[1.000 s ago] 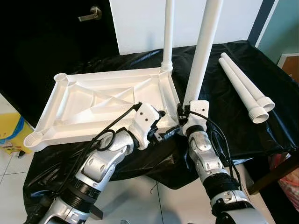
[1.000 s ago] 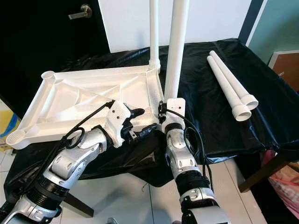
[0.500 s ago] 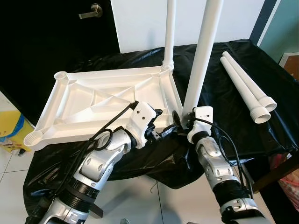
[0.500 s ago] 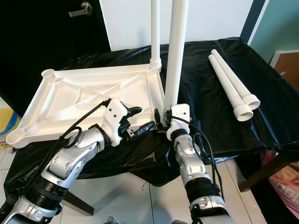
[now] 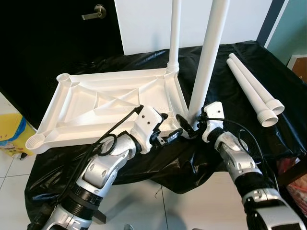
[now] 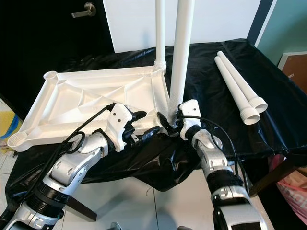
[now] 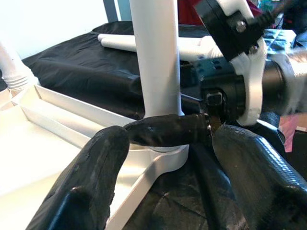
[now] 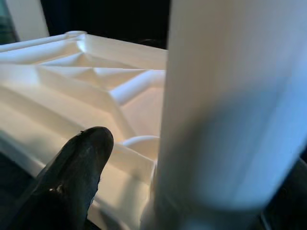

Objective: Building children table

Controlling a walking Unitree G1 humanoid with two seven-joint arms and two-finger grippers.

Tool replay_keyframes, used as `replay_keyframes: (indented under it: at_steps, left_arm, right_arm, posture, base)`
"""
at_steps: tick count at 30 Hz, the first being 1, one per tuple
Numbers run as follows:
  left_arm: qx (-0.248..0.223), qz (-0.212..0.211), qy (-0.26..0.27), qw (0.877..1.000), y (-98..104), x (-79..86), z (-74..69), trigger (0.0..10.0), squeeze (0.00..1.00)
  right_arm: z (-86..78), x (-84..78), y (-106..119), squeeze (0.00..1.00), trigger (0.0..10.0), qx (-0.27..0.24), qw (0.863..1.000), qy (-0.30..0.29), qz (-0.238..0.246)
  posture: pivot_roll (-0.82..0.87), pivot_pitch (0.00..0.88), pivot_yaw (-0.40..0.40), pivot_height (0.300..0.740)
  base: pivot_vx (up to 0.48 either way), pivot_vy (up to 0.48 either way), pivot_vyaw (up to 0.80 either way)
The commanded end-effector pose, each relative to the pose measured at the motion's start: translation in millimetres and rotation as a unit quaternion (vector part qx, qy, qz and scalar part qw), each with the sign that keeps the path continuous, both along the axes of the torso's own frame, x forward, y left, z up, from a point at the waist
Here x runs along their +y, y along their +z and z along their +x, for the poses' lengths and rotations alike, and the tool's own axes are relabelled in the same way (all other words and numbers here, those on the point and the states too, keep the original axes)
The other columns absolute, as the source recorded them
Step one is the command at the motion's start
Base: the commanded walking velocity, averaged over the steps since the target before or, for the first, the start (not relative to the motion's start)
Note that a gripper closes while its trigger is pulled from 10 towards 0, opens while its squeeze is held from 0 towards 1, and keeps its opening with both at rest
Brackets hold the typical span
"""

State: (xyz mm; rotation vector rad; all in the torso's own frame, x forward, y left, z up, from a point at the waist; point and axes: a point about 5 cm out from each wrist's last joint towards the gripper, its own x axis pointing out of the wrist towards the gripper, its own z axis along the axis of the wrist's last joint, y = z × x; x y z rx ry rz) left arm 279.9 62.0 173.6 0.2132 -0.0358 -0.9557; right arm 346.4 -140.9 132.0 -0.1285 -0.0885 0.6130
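**A:** What's nearest, and how are the arms set?

**B:** Both silver forearms reach up and forward from the robot's body, converging on the near right corner of the upturned white tabletop (image 5: 100, 103). The left arm comes in bent at the elbow from the left, cable looped over its wrist; the right arm slants in from the right, wrist turned inward.

**A:** The left gripper?

**B:** The left gripper (image 5: 169, 130) sits at that corner with its fingers spread, nothing between them. In the left wrist view the two black pads (image 7: 93, 177) stand wide apart, with the corner socket and the base of the upright leg (image 5: 206, 62) just ahead of them.

**A:** And the right gripper?

**B:** The right gripper (image 5: 188, 125) is at the foot of that same leg, just beside the left one. One black finger (image 7: 168, 129) lies across the front of the leg's base; the right wrist view has the white tube pressed close alongside a fingertip (image 8: 72, 177). Whether it actually clamps the leg, I cannot tell.

**A:** Where does the leg stand?

**B:** Upright, seated in the corner socket right at both grippers.

**A:** Beyond them?

**B:** A second leg (image 5: 173, 36) stands at the far right corner, past the grippers. Two loose legs (image 5: 252, 88) lie side by side on the black cloth (image 5: 225, 72), well off to the right gripper's right. Behind all that, a dark door with a lever handle (image 5: 95, 12).
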Motion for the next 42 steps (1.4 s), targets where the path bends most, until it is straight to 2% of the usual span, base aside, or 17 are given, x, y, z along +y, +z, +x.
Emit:
replay_keyframes:
  at_steps: [1, 2, 3, 4, 5, 7, 8, 19, 20, 24, 25, 29, 33, 38, 40, 41, 42]
  left_arm:
    - [0.006, 0.015, -0.029, 0.999, -3, -2.3, -3.0, 10.0, 0.0]
    - [0.006, 0.015, -0.029, 0.999, -2, -2.2, -3.0, 10.0, 0.0]
    - [0.006, 0.015, -0.029, 0.999, -2, -1.8, -3.3, 10.0, 0.0]
    - [0.006, 0.015, -0.029, 0.999, -2, -1.8, -3.3, 10.0, 0.0]
    - [0.006, 0.014, -0.028, 0.999, -2, -1.4, -3.6, 10.0, 0.0]
    - [0.006, 0.014, -0.027, 1.0, -2, -1.1, -3.8, 10.0, 0.0]
    - [0.005, 0.014, -0.026, 1.0, -2, -0.4, -3.7, 10.0, 0.0]
    - [0.004, 0.01, -0.022, 1.0, -1, -0.5, -3.6, 10.0, 0.0]
    - [0.004, 0.009, -0.022, 1.0, -1, -0.5, -3.4, 10.0, 0.0]
    - [0.005, 0.009, -0.021, 1.0, -1, -1.0, -3.2, 10.0, 0.0]
    - [0.006, 0.007, -0.023, 1.0, -2, -1.9, -3.8, 10.0, 0.0]
    - [0.008, 0.006, -0.024, 1.0, -3, -3.3, -4.5, 10.0, 0.0]
    - [0.009, 0.005, -0.025, 1.0, -3, -3.9, -4.6, 10.0, 0.0]
    - [0.013, 0.004, -0.027, 1.0, -4, -3.5, -4.7, 10.0, 0.0]
    - [0.013, 0.004, -0.027, 1.0, -4, -3.5, -4.7, 10.0, 0.0]
    - [0.014, 0.004, -0.029, 0.999, -4, -4.4, -3.7, 10.0, 0.0]
    - [0.014, 0.004, -0.03, 0.999, -4, -4.9, -3.3, 10.0, 0.0]
  right_arm:
    - [0.4, 3.1, -4, 0.0, 10.0, 0.008, 1.0, 0.021, -0.011]
    - [1.7, 3.4, -4, 0.0, 10.0, 0.011, 0.999, 0.029, -0.017]
    - [3.6, 4.4, -5, 0.0, 4.5, 0.019, 0.999, 0.036, -0.025]
    - [3.6, 4.4, -5, 0.0, 4.5, 0.019, 0.999, 0.036, -0.025]
    - [5.9, 4.9, -6, 0.0, 1.1, 0.021, 0.998, 0.038, -0.034]
    - [7.4, 5.2, -6, 0.0, 1.1, 0.023, 0.998, 0.038, -0.04]
    - [9.2, 5.4, -7, 0.0, 0.0, 0.027, 0.998, 0.038, -0.042]
    - [10.3, 3.1, -10, 0.0, 0.0, 0.037, 0.998, 0.033, -0.044]
    - [10.8, 1.3, -11, 0.0, 10.0, 0.04, 0.998, 0.026, -0.042]
    - [11.4, -2.6, -15, 0.0, 10.0, 0.046, 0.998, -0.003, -0.037]
    - [11.6, -4.5, -18, 0.0, 10.0, 0.05, 0.998, -0.035, -0.029]
    - [9.0, -2.5, -23, 0.0, 10.0, 0.053, 0.995, -0.08, -0.005]
    - [6.9, -1.0, -26, 0.0, 10.0, 0.054, 0.994, -0.098, 0.006]
    - [-1.2, 3.8, -34, 0.0, 10.0, 0.058, 0.982, -0.177, 0.037]
    - [-1.2, 3.8, -34, 0.0, 10.0, 0.058, 0.982, -0.177, 0.037]
    - [-6.0, 8.4, -34, 0.0, 10.0, 0.05, 0.973, -0.22, 0.05]
    - [-8.0, 10.2, -34, 0.0, 10.0, 0.049, 0.969, -0.235, 0.054]
  posture:
    - [-0.09, 0.0, 0.022, 0.74]
    - [-0.09, 0.0, 0.022, 0.74]
    - [-0.08, 0.0, 0.021, 0.74]
    - [-0.08, 0.0, 0.021, 0.74]
    - [-0.08, 0.0, 0.02, 0.74]
    - [-0.08, 0.0, 0.019, 0.74]
    - [-0.08, 0.0, 0.017, 0.74]
    - [-0.07, 0.0, 0.014, 0.74]
    - [-0.08, 0.0, 0.014, 0.74]
    - [-0.08, 0.0, 0.012, 0.74]
    - [-0.09, 0.0, 0.013, 0.74]
    - [-0.1, 0.0, 0.015, 0.74]
    - [-0.1, 0.0, 0.016, 0.74]
    - [-0.12, 0.0, 0.023, 0.74]
    - [-0.12, 0.0, 0.023, 0.74]
    - [-0.13, 0.0, 0.027, 0.74]
    - [-0.13, 0.0, 0.027, 0.74]
  base:
    - [0.0, 0.0, 0.0]
    - [0.0, 0.0, 0.0]
    - [0.0, 0.0, 0.0]
    - [0.0, 0.0, 0.0]
    - [0.0, 0.0, 0.0]
    - [0.0, 0.0, 0.0]
    - [0.0, 0.0, 0.0]
    - [0.0, 0.0, 0.0]
    - [0.0, 0.0, 0.0]
    - [0.0, 0.0, 0.0]
    - [0.0, 0.0, 0.0]
    - [0.0, 0.0, 0.0]
    - [0.0, 0.0, 0.0]
    - [0.0, 0.0, 0.0]
    - [0.0, 0.0, 0.0]
    - [0.0, 0.0, 0.0]
    - [0.0, 0.0, 0.0]
